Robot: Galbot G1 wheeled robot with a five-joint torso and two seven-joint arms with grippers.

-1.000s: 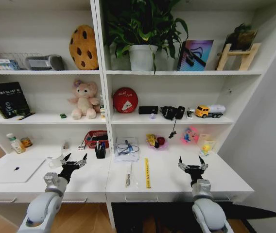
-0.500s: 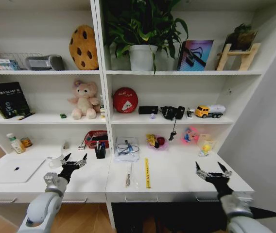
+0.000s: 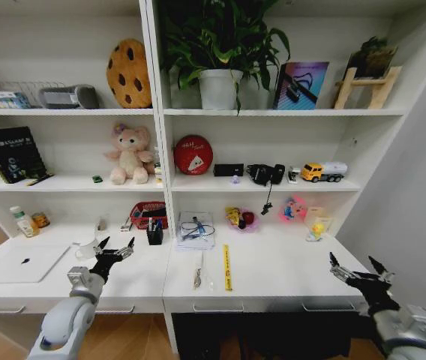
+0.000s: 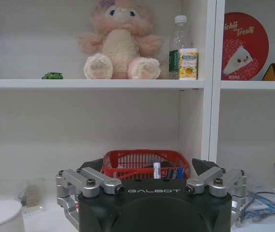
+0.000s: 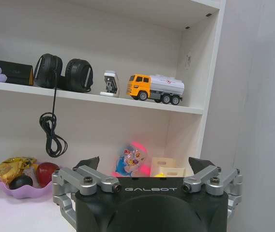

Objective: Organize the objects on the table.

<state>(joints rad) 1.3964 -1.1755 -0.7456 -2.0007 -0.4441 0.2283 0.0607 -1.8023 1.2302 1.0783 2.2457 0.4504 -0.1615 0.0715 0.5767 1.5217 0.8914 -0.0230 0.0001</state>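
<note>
On the white table [image 3: 273, 274], a yellow ruler [image 3: 227, 267] and a pen [image 3: 198, 271] lie mid-desk, the silver laptop [image 3: 19, 262] far left; the left gripper [image 3: 115, 250] hovers spread open beside a white cup [image 3: 85, 250], the right gripper [image 3: 360, 271] splayed open past the desk's right end, with a red basket [image 3: 148, 215] behind the left one

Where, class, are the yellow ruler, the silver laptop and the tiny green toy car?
yellow ruler [image 3: 227, 268], head view, middle of its length.
silver laptop [image 3: 19, 263], head view, centre of closed lid.
tiny green toy car [image 4: 53, 76], left wrist view, its body.
</note>
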